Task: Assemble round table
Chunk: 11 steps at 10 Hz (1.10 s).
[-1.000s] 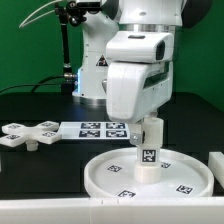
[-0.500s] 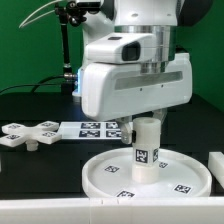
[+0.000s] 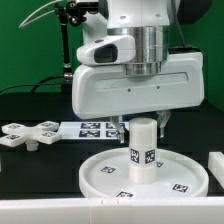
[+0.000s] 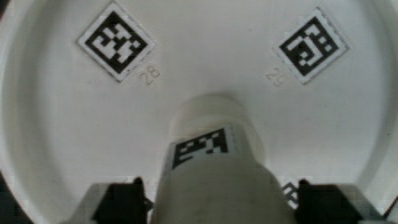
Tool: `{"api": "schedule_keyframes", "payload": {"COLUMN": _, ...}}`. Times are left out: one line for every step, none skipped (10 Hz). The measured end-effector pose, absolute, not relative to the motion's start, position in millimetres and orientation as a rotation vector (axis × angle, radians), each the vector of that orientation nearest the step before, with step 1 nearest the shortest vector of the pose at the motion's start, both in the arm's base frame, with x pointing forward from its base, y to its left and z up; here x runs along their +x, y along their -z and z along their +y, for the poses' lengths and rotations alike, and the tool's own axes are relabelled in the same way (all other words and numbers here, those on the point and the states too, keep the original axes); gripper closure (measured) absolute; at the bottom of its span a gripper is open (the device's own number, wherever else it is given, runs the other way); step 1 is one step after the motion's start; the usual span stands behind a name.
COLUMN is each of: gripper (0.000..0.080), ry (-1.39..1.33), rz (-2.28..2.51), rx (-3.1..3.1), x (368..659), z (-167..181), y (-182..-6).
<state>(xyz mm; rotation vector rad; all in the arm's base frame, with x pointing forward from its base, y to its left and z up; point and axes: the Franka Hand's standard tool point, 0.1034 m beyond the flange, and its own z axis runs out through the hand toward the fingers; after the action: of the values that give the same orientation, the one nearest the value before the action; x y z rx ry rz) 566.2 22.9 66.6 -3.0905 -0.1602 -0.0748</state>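
The marker board (image 3: 92, 127) lies flat on the black table (image 3: 40, 105). Far back on the exterior view's left, a dark stand (image 3: 66, 45) rises.

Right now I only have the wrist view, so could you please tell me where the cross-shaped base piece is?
Observer: The cross-shaped base lies on the table at the exterior view's left, apart from the disc.
Operator: Thank you. Is the leg standing straight?
Observer: Yes, the leg stands upright near the middle of the disc.
Operator: And what lies beyond the disc?
Observer: The marker board lies flat on the table just behind it.
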Motion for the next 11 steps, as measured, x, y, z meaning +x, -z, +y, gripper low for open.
{"api": "schedule_keyframes", "payload": {"gripper": 0.0384, "ry": 0.072, "rz": -0.054, "rx": -3.091, "x": 566.1, "z": 23.6, "y": -66.5}}
{"api": "schedule_keyframes", "payload": {"gripper": 0.0385, "ry": 0.069, "rz": 0.053, "rx": -3.089, "x": 566.0, "z": 24.2, "y": -66.4}}
{"api": "schedule_keyframes", "payload": {"gripper": 0.0385, "ry": 0.066, "rz": 0.148, "rx": -3.084, "x": 566.0, "z": 24.7, "y": -66.3}}
{"api": "schedule_keyframes", "payload": {"gripper": 0.0385, "ry": 0.061, "rz": 0.310, "rx": -3.065, "x": 565.9, "z": 26.0, "y": -66.3}}
{"api": "schedule_keyframes", "payload": {"gripper": 0.0385, "ry": 0.054, "rz": 0.477, "rx": -3.035, "x": 565.7, "z": 28.1, "y": -66.5}}
{"api": "schedule_keyframes", "payload": {"gripper": 0.0385, "ry": 0.042, "rz": 0.642, "rx": -2.993, "x": 565.5, "z": 29.1, "y": -67.8}}
{"api": "schedule_keyframes", "payload": {"gripper": 0.0385, "ry": 0.031, "rz": 0.792, "rx": -2.942, "x": 565.4, "z": 29.7, "y": -67.3}}
{"api": "schedule_keyframes", "payload": {"gripper": 0.0387, "ry": 0.019, "rz": 0.943, "rx": -2.886, "x": 565.3, "z": 30.7, "y": -66.6}}
{"api": "schedule_keyframes", "payload": {"gripper": 0.0387, "ry": 0.007, "rz": 1.093, "rx": -2.816, "x": 565.5, "z": 31.4, "y": -66.7}}
{"api": "schedule_keyframes", "payload": {"gripper": 0.0387, "ry": -0.006, "rz": 1.215, "rx": -2.751, "x": 565.6, "z": 31.8, "y": -66.5}}
{"api": "schedule_keyframes", "payload": {"gripper": 0.0387, "ry": -0.017, "rz": 1.298, "rx": -2.704, "x": 565.0, "z": 33.1, "y": -65.5}}
